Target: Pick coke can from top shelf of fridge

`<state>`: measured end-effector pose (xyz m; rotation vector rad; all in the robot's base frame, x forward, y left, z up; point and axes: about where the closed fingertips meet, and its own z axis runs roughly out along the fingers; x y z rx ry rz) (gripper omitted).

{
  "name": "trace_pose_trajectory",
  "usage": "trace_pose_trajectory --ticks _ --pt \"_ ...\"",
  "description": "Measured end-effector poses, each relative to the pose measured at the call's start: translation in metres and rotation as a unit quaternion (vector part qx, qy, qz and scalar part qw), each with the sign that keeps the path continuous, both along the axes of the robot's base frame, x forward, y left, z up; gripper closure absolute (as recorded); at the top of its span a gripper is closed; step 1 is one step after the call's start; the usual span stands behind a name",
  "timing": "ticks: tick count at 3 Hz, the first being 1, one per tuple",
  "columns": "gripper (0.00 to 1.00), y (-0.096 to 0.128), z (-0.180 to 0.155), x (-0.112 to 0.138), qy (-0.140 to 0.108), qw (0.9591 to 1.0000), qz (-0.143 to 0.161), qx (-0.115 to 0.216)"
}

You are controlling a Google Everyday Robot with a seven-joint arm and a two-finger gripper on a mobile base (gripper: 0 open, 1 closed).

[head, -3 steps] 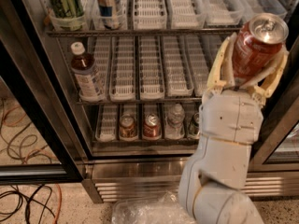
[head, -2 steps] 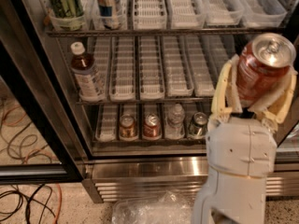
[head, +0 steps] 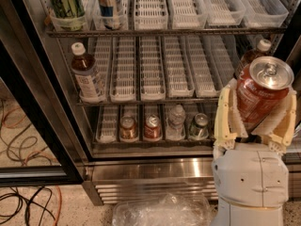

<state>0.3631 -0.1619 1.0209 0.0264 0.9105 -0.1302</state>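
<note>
My gripper point(head: 258, 94) is clenched around the coke can point(head: 259, 105), one pale finger pressed on each side of its red wall, silver lid tipped up toward the camera. The can is out of the fridge point(head: 141, 171), held in the air in front of the right end of the middle rack and below the front edge of the top shelf point(head: 188, 32), whose white slotted trays look bare along the centre and right. As I judge it, the pick itself is made and the job now is a clean carry away from the opening. To do that well I should hold the squeeze steady, firm enough that the smooth aluminium cannot slide but not so hard that it dents, and bring the can level, since it leans a little. The brown tea bottle point(head: 256, 55) stands just behind my load at the right end of the rack, so I should draw straight back rather than swing sideways. The crumpled plastic point(head: 160, 211) and the cables point(head: 23, 140) on the floor are things for my base to avoid.
</note>
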Motion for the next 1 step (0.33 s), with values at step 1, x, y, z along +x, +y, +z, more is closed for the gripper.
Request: trace_pose_trajectory --ticks 1 --pt "1.00 0.0000 0.0000 0.0000 0.000 1.0000 0.000 0.000"
